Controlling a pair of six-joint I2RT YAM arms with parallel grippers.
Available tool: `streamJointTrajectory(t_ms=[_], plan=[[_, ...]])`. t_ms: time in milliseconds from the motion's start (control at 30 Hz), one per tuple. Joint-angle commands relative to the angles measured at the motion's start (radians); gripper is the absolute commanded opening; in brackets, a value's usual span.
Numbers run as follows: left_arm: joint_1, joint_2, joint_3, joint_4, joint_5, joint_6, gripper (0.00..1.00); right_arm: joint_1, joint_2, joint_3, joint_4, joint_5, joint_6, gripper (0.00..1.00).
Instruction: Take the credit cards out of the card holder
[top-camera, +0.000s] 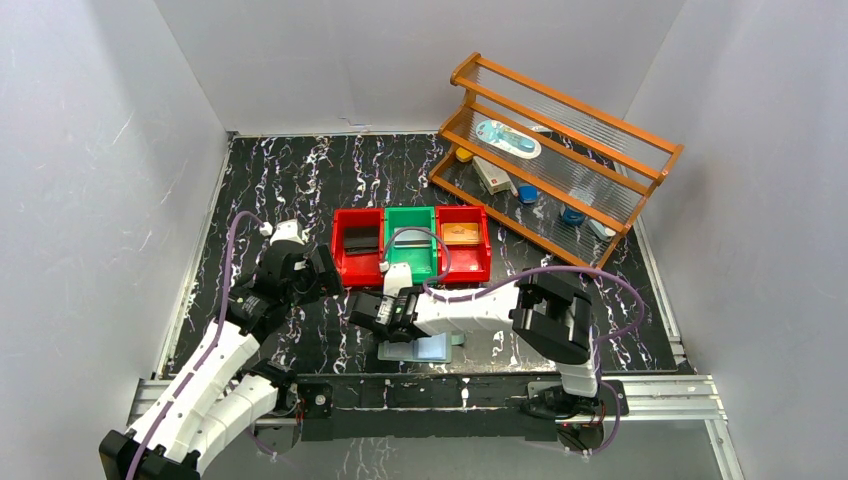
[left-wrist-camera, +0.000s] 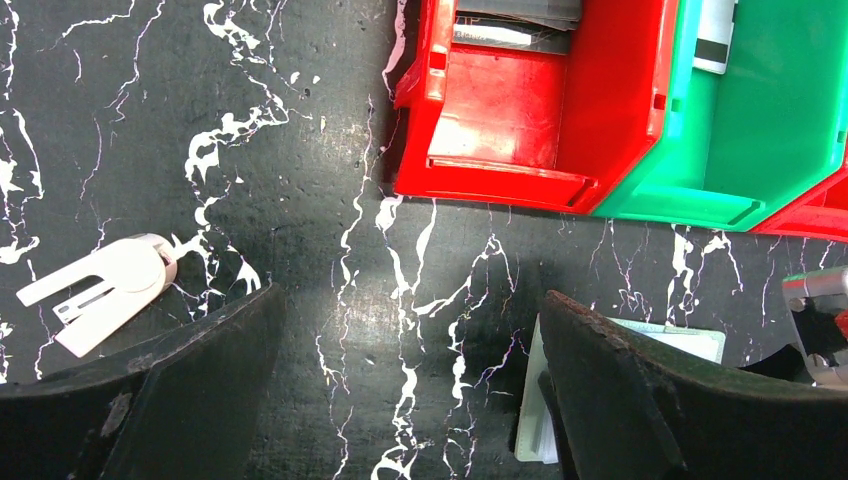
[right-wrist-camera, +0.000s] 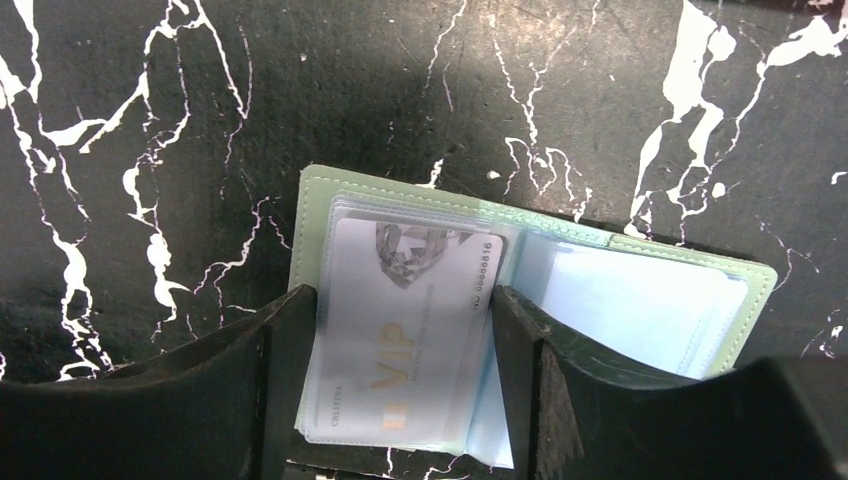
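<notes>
At mid-table, three open bins side by side: in the left red bin (top-camera: 358, 214) a dark card (top-camera: 360, 238); in the green bin (top-camera: 412, 212) a silvery grey card (top-camera: 408, 238); in the right red bin (top-camera: 470, 272) a tan-gold card (top-camera: 461, 234). Behind and to the right, a wooden rack (top-camera: 560, 150) with small items, not identifiable. Near the front edge, just before the green bin, the card holder (right-wrist-camera: 690, 262): lies open and flat on the black marbled table (right-wrist-camera: 150, 120), with a sage-green stitched cover and pale blue clear sleeves. In the left-hand sleeve, a pale silvery card (right-wrist-camera: 400, 340): reads "VIP" in gold, bears a diamond motif at the top and a number along one edge, too small to confirm. Right gripper (right-wrist-camera: 400, 300) down over the holder, jaws parted with one finger against each side of that card; grip or mere straddle not determinable. Left gripper (left-wrist-camera: 410, 340) spread wide over bare table, holding nothing, near a small white clip (left-wrist-camera: 100, 290).
</notes>
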Motion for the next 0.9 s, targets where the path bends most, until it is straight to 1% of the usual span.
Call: streamJointTrajectory(t_ms=[0, 100, 233, 300, 367, 467, 600, 733, 867], plan=[[0.005, -0.002, 0.027, -0.008, 0.008, 0.015, 0.98, -0.001, 0.04, -0.027, -0.015, -0.01, 0.054, 0.69], [0.005, 0.0, 0.027, -0.006, 0.012, 0.018, 0.98, -0.007, -0.003, -0.089, 0.086, -0.056, 0.024, 0.67], [0.005, 0.0, 0.025, -0.006, 0.016, 0.017, 0.98, -0.044, -0.083, -0.228, 0.325, -0.185, 0.001, 0.67], [0.005, 0.001, 0.024, -0.004, 0.022, 0.018, 0.98, -0.064, -0.121, -0.297, 0.415, -0.236, 0.008, 0.67], [0.005, 0.005, 0.022, -0.001, 0.03, 0.02, 0.98, -0.082, -0.159, -0.362, 0.486, -0.267, 0.018, 0.68], [0.005, 0.012, 0.021, 0.002, 0.042, 0.022, 0.99, -0.101, -0.177, -0.414, 0.546, -0.307, 0.033, 0.69], [0.005, 0.019, 0.02, 0.005, 0.055, 0.024, 0.98, -0.106, -0.177, -0.424, 0.546, -0.313, 0.035, 0.71], [0.005, 0.023, 0.019, 0.008, 0.064, 0.026, 0.98, -0.107, -0.151, -0.38, 0.452, -0.291, 0.034, 0.74], [0.005, 0.023, 0.018, 0.008, 0.067, 0.027, 0.99, -0.104, -0.123, -0.32, 0.361, -0.25, 0.028, 0.74]])
